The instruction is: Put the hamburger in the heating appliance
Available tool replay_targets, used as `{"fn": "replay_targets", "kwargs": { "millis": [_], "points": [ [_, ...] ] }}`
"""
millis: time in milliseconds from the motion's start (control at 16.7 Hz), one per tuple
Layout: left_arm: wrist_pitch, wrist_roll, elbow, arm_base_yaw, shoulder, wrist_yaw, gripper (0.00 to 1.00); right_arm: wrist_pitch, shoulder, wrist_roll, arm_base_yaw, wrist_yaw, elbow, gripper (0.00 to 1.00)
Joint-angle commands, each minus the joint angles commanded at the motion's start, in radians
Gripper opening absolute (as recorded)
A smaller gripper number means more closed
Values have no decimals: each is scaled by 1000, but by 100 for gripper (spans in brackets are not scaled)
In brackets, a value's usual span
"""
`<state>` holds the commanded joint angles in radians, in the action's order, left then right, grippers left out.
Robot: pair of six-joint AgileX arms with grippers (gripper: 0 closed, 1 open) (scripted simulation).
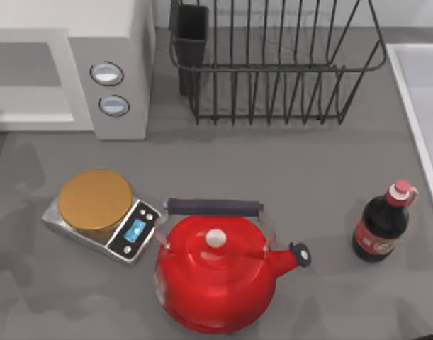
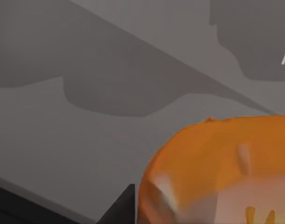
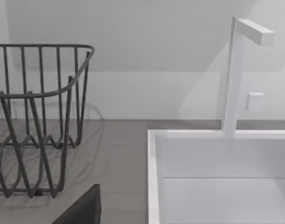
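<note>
Picking up the hamburger (image 2: 217, 170) big and orange in the lower right of the left wrist view, hard up against the camera, with plain grey surface and soft shadows spread behind it. Catching just a dark sliver of the left gripper (image 2: 126, 207) at the bottom edge beside the bun, so cannot tell whether it is spread, pressed together or pinching the bun, though sitting this close suggests a carry. Spotting the microwave (image 1: 117, 78) in the upper left of the top view, two silver dials facing down the frame, grey front panel running off the left edge. Below it, noting the golden scale (image 1: 96, 202), then the red kettle (image 1: 216, 280) at bottom centre, the dark bottle (image 1: 379, 227) at right. Over on the right wrist view, finding the wire rack (image 3: 35, 116) at left and the white sink (image 3: 154, 177) at right, a dark corner of the right gripper (image 3: 81, 210) low down, looking parked, state likewise impossible to tell. Best approach from here: keep the bun level, come in low and straight at the microwave's front, stay wide of the scale and kettle handle, release only once well inside.
</note>
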<state>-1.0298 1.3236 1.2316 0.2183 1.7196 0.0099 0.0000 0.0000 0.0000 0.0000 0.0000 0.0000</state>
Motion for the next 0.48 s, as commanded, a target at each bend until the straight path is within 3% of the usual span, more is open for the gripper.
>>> {"fn": "replay_targets", "kwargs": {
  "millis": [240, 480],
  "points": [
    [261, -161, -54, -14, 53, 19, 0, 0, 0, 0, 0, 0, 0, 100],
    [674, -396, -137, -26, 118, 55, 0, 0, 0, 0, 0, 0, 0, 100]
  ]
}}
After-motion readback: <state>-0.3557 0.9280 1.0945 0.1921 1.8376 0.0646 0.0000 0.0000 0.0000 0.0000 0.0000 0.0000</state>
